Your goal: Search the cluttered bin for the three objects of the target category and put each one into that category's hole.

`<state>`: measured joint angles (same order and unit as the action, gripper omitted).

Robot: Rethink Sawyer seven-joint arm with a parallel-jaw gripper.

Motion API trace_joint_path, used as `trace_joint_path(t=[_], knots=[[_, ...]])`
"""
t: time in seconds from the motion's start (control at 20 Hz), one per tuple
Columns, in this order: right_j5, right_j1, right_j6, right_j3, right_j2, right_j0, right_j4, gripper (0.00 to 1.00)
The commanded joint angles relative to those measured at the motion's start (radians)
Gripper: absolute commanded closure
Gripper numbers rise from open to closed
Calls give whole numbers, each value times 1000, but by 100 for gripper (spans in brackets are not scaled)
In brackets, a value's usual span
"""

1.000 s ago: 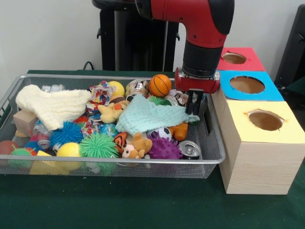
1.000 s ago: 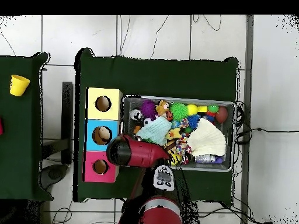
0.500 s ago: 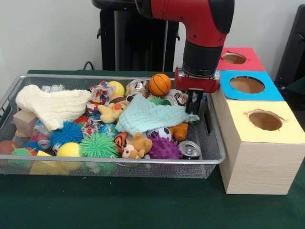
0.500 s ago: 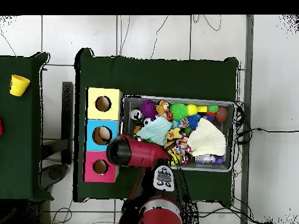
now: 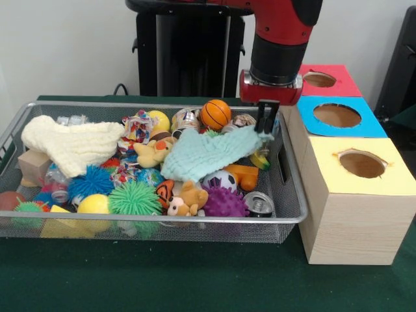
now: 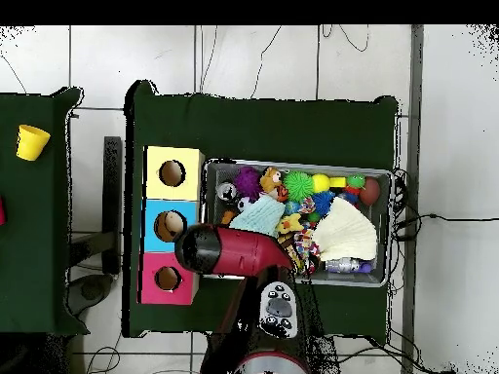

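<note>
Mint-green cloth [image 5: 208, 153] hangs pinched by one corner in the gripper [image 5: 266, 123], its rest draped over the wire bin's [image 5: 294, 188] toys, no hole [image 5: 337, 115] visibly filled yet.

We see the red arm [image 6: 229, 250] covering the wire bin's [image 6: 382, 282] corner beside three coloured boxes [image 6: 172, 225].

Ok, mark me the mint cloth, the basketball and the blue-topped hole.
mint cloth [image 5: 208, 154], front view, middle of the sagging cloth, one corner lifted at the jaws.
basketball [image 5: 216, 114], front view, centre of the orange ball.
blue-topped hole [image 5: 337, 115], front view, inside the round opening.
</note>
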<state>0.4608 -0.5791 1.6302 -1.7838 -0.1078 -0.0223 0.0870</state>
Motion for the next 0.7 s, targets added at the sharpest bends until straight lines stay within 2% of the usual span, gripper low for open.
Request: trace_joint_path(t=[0.05,0.2,0.5,0.7], knots=[[209,-50,-25,94,6,-51,-96,100],[196,-58,-42,102,20,-67,-119,100],[109,-68,-77,139,119,-145,-142,100],[187,-83,-152,201,143,-181,-200,100]])
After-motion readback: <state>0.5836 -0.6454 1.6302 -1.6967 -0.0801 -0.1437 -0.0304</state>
